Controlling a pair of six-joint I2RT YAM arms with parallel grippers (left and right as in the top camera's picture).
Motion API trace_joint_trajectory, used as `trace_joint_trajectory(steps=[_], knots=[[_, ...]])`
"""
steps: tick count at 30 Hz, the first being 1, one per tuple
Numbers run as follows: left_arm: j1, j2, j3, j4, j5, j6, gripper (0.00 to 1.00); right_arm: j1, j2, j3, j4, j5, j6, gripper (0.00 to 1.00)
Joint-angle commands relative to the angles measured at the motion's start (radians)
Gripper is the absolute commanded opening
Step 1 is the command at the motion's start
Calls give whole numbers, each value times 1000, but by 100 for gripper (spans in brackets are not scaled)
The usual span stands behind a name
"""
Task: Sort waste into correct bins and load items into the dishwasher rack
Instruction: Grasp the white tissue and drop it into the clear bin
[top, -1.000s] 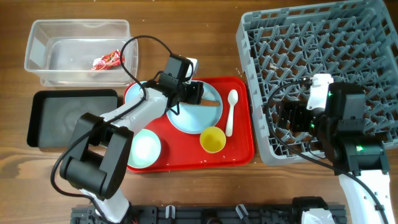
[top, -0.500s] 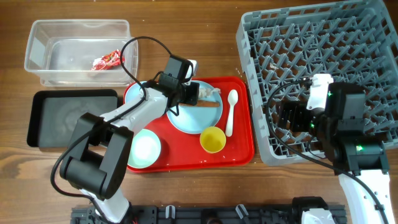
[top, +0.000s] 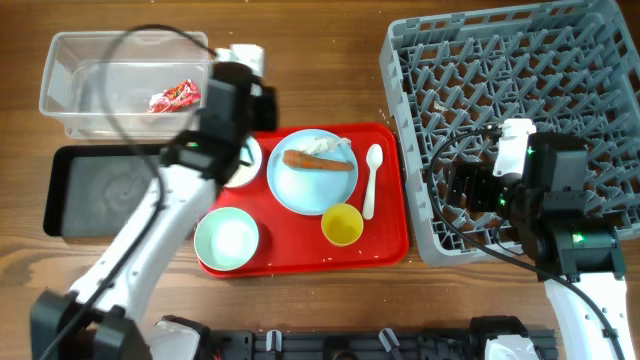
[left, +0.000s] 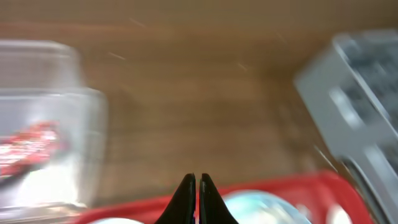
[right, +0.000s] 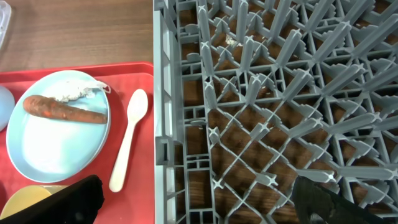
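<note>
The pale blue plate (top: 300, 185) on the red tray holds the orange-brown carrot (top: 318, 161) and white crumbs (top: 328, 146). A spoon (top: 371, 180) lies right of it and a yellow cup in front of it. The mint bowl (top: 227, 239) is at the tray's front left. My left arm partly covers the light blue bowl (top: 246, 166). The red-and-white wrapper (top: 173, 97) lies in the clear tub (top: 60, 100). My left gripper (left: 196, 180) is shut and empty, raised by the tub's right end. My right gripper (right: 199, 205) hangs open over the left edge of the rack (top: 520, 90).
The black tray (top: 115, 190) sits in front of the clear tub, left of the red tray (top: 385, 240). The left wrist view is blurred by motion. It shows the tub (left: 50, 124) at left and a rack corner (left: 360, 106) at right.
My left gripper closed over the plate, then swung up and left to the tub's right end. Carrot and crumbs stay on the plate. The right arm is still.
</note>
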Motion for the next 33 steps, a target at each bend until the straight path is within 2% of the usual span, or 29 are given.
trace_joint_trajectory(steps=[1, 4, 6, 18, 24, 25, 27, 32, 33], knots=[[69, -4, 3, 0, 94, 5, 11, -5, 6, 21, 0, -8, 0, 100], [68, 35, 3, 7, 233, 5, 25, -5, 6, 21, 0, -8, 0, 100], [51, 87, 3, 5, 285, 5, 27, -5, 6, 21, -1, -8, 0, 100], [-145, 376, 3, 6, 277, 6, 45, -5, 6, 21, -1, -8, 0, 100], [-154, 443, 3, 7, 194, 6, 46, -5, 6, 21, -1, -8, 0, 100], [-154, 443, 3, 7, 188, 6, 45, -5, 6, 21, -1, -8, 0, 100], [-154, 443, 3, 7, 188, 6, 37, -5, 6, 21, -2, -8, 0, 100], [-154, 443, 3, 8, 136, 6, 41, -5, 6, 21, -2, -8, 0, 100], [-154, 443, 3, 8, 122, 6, 36, -5, 6, 21, -2, -8, 0, 100]])
